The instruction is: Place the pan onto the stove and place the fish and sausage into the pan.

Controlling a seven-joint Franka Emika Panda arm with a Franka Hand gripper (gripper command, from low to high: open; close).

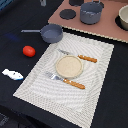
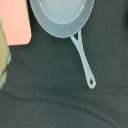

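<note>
The blue-grey pan [image 1: 51,33] sits on the dark table just off the front edge of the pinkish-tan stove [image 1: 107,27], its long thin handle pointing to the exterior view's left. The wrist view looks straight down on the pan [image 2: 62,15] and its handle, with a corner of the stove [image 2: 14,22] beside it. The red-orange sausage [image 1: 29,50] lies on the table in front of the pan. The white fish [image 1: 12,74] lies further forward, at the exterior view's left. A gripper finger shows at the wrist view's left edge.
A larger grey pot [image 1: 91,12] stands on the stove beside a black burner disc [image 1: 67,13]. A pale bowl [image 1: 123,19] is at the stove's right end. A striped placemat [image 1: 45,82] holds a tan plate [image 1: 68,66], fork and knife.
</note>
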